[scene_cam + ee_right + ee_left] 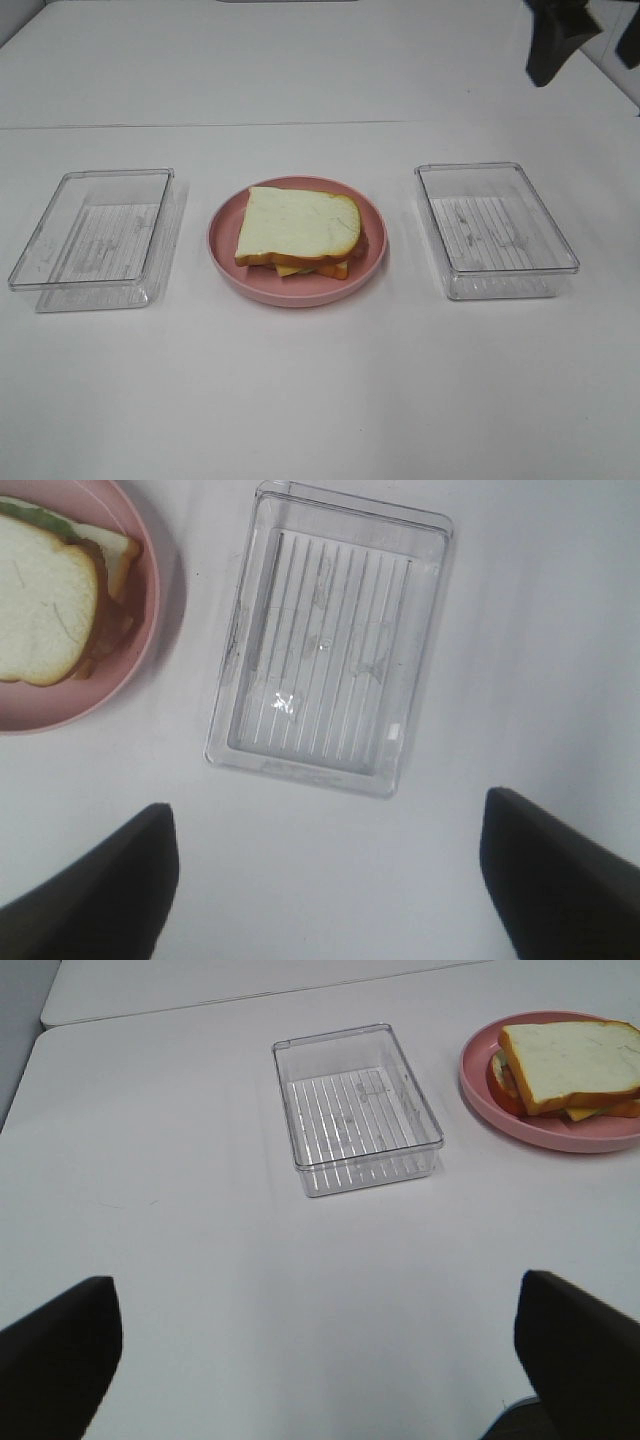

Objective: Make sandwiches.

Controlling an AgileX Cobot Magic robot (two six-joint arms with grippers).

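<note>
One sandwich (298,230) lies on the round pink plate (225,262) at the table's middle. Its top is a white bread slice with an orange-brown crust, and yellow cheese (292,270) pokes out at the front. The right wrist view shows green lettuce (45,518) and reddish bacon (110,630) at the sandwich (45,600) edge. My right gripper (588,40) hangs high at the far right, open and holding nothing (330,880). My left gripper (320,1360) is open and holds nothing, well back from the sandwich (570,1060); the high view does not show it.
A clear ribbed container (95,240) stands left of the plate, another clear container (495,230) right of it. Both appear in the wrist views, the left container (355,1110) and the right container (330,640). A table seam runs across the back.
</note>
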